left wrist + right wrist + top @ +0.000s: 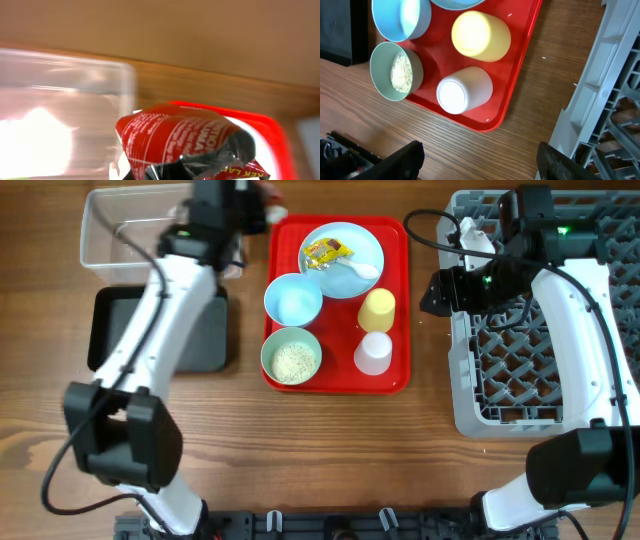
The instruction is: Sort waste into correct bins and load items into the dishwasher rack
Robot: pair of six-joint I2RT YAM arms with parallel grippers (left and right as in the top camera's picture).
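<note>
My left gripper (pixel 252 214) is shut on a crinkled red wrapper (pixel 175 135), held between the clear tub (pixel 130 230) and the red serving tray's back left corner. A yellow-brown wrapper (pixel 328 250) and the white spoon (pixel 360 270) lie on the pale blue plate (pixel 368 240). An empty blue bowl (pixel 293 298), a bowl (pixel 268 352) of rice grains (pixel 295 362), a yellow cup (pixel 377 308) and a white cup (pixel 373 352) stand on the tray. My right gripper (pixel 432 292) is open and empty between the tray and the grey rack (pixel 530 370). A white tissue is partly in view beside the red wrapper.
The black tray (pixel 120 330) lies in front of the clear tub at the left, partly under my left arm. The red serving tray (pixel 402 330) sits mid-table. In the right wrist view, its rim (pixel 520 85) and the rack's wall (pixel 600 100) flank bare wood.
</note>
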